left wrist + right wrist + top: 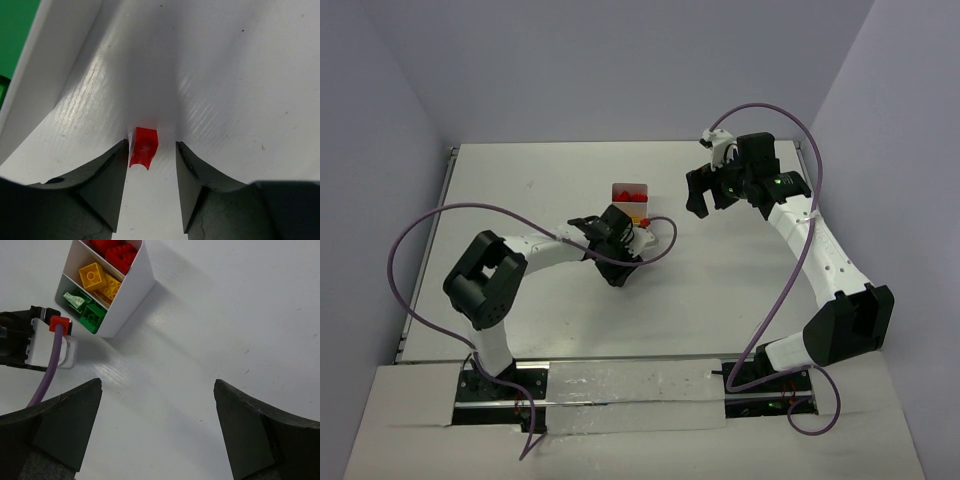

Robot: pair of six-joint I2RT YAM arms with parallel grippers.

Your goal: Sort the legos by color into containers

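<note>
Your left gripper stands part-open around one red brick, your right gripper wide and empty near one three-compartment tray.

I am reading nothing in any of my views: no text, label, brand, number or sign is large enough to read. I am looking over the white tray and the legos in it, and any marks on their studs are too small to make out.
</note>
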